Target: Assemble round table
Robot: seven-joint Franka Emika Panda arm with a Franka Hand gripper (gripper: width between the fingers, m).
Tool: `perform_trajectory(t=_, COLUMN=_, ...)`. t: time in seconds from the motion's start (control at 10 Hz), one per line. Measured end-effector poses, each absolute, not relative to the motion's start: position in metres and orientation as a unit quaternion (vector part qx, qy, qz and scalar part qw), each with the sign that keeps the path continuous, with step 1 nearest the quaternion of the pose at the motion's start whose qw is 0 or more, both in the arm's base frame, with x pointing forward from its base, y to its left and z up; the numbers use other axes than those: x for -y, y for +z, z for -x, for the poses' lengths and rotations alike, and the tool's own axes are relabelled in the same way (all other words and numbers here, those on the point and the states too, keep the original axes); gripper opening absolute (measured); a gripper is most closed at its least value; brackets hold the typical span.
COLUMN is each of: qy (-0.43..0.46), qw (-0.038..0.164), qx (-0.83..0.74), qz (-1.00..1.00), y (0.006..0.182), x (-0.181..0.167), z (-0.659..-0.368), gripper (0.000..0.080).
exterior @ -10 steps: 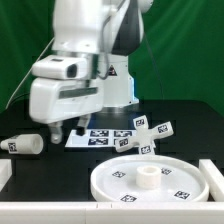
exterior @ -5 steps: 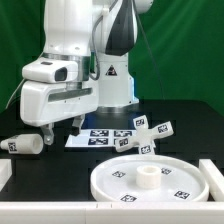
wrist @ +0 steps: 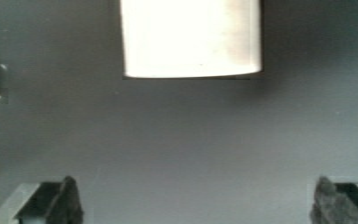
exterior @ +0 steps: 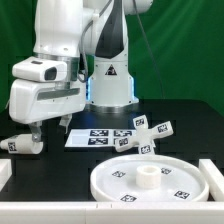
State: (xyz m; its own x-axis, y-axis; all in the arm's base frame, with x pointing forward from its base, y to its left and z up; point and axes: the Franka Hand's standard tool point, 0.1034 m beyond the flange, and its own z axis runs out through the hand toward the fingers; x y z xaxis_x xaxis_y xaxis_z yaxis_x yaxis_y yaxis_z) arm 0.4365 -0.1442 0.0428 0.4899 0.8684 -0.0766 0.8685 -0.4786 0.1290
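Observation:
The short white leg (exterior: pixel 22 145) lies on its side on the black table at the exterior view's left. In the wrist view it is a white cylinder (wrist: pixel 192 38) ahead of the fingers, not between them. My gripper (exterior: pixel 48 130) hangs just above the table beside the leg, open and empty (wrist: pixel 197 205). Its dark fingertips (wrist: pixel 43 200) stand wide apart. The large round rimmed disc (exterior: pixel 185 190) lies at the front with a raised hub (exterior: pixel 147 177) in its middle. The cross-shaped base (exterior: pixel 145 133) lies behind the disc.
The marker board (exterior: pixel 100 137) lies flat in front of the white robot base (exterior: pixel 110 85). White blocks sit at the front left (exterior: pixel 5 172) and front right (exterior: pixel 212 172) table edges. A green curtain closes the back.
The arm has swung toward the exterior view's left, from above the marker board to beside the leg. The gripper stays open. The parts have not moved.

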Motion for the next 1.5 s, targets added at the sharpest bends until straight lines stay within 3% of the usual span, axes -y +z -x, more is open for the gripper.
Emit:
perform_trajectory(t=0.2, qy=-0.016, qw=0.079, qx=-0.495, qz=-0.865, y=0.035, x=0.137, z=-0.444, gripper=0.0649)
perform_trajectory(t=0.4, qy=-0.041, qw=0.088, qx=-0.493, qz=-0.865, y=0.045, x=0.137, z=-0.455, gripper=0.0649)
perform_trajectory(t=0.6, qy=-0.088, qw=0.078, qx=-0.457, qz=-0.882, y=0.044, x=0.114, z=-0.452, gripper=0.0649)
perform_trajectory(t=0.9, qy=-0.126, qw=0.082, qx=-0.454, qz=-0.878, y=0.037, x=0.098, z=-0.454, gripper=0.0649)
perform_trajectory(t=1.3, qy=-0.213, qw=0.123, qx=-0.465, qz=-0.85, y=0.051, x=0.146, z=-0.436, gripper=0.0649)
perform_trajectory(t=1.5, qy=-0.256, qw=0.123, qx=-0.459, qz=-0.842, y=0.045, x=0.146, z=-0.429, gripper=0.0649)
